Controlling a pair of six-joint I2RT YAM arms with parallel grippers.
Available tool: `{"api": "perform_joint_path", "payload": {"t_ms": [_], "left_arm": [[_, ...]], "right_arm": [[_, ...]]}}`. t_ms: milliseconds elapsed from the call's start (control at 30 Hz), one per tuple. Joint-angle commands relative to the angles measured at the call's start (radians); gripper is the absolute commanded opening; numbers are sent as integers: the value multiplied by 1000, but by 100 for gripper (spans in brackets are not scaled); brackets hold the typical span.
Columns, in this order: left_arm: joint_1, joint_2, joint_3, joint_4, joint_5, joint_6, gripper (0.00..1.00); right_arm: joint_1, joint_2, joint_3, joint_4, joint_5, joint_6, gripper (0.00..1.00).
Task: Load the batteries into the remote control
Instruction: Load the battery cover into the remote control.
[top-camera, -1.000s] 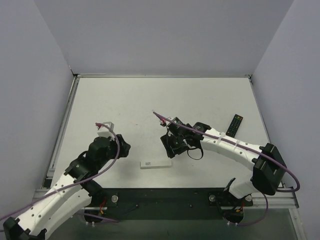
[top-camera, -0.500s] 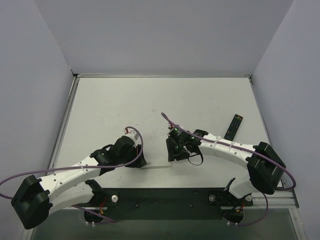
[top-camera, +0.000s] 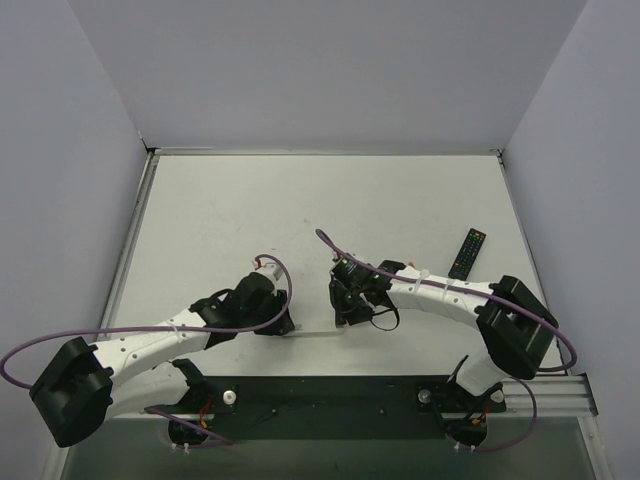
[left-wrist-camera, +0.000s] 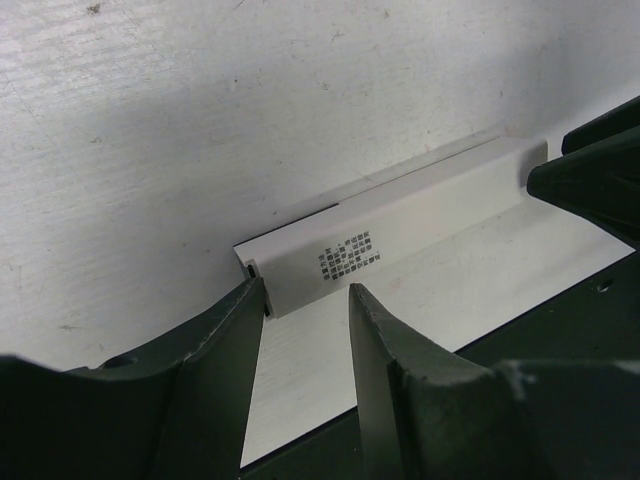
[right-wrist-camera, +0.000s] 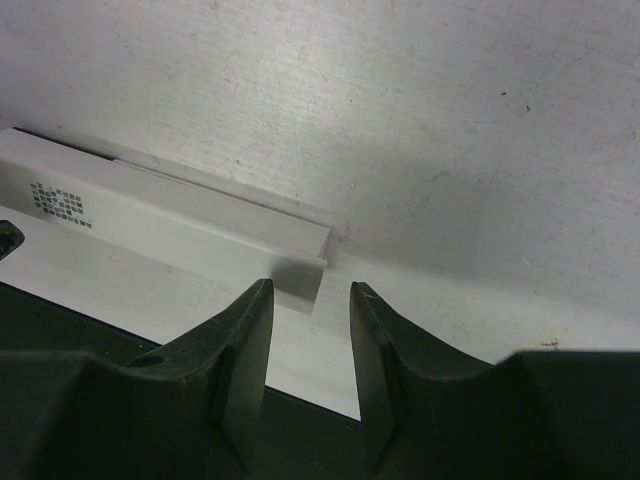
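The slim white remote control (left-wrist-camera: 400, 225) lies flat near the table's front edge, its small dark patch (left-wrist-camera: 348, 255) close to the left end. In the top view only a sliver of the remote (top-camera: 314, 331) shows between the two grippers. My left gripper (left-wrist-camera: 305, 290) is open, its fingertips just short of the remote's left end and nothing between them. My right gripper (right-wrist-camera: 310, 290) is open at the remote's right end (right-wrist-camera: 300, 265), with the end just ahead of its left finger. The blue batteries are out of view.
A black remote with coloured buttons (top-camera: 468, 252) lies at the right side of the table. The dark front rail (top-camera: 330, 392) runs just in front of the grippers. Grey walls enclose the table on the left, back and right.
My left arm has swung in from the left to the white remote's left end. My right gripper has dropped towards the remote's right end. The remote has not moved.
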Motion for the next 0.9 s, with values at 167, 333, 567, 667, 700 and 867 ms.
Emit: {"api": "perform_joint_path", "payload": {"t_ms": [167, 333, 567, 667, 700, 867], "left_arm": [[-10, 0, -11, 23, -2, -9, 49], [-22, -34, 5, -29, -33, -9, 49], [-31, -41, 22, -74, -64, -12, 49], [-31, -20, 14, -43, -53, -12, 49], [-33, -15, 5, -31, -50, -15, 49], [-31, 25, 2, 29, -47, -19, 45]], "right_arm": [[20, 36, 24, -32, -5, 7, 29], [22, 33, 24, -43, 7, 10, 27], [31, 36, 32, -51, 16, 7, 26], [34, 39, 36, -54, 16, 6, 26], [34, 37, 36, -55, 18, 6, 26], [38, 42, 41, -58, 21, 6, 26]]}}
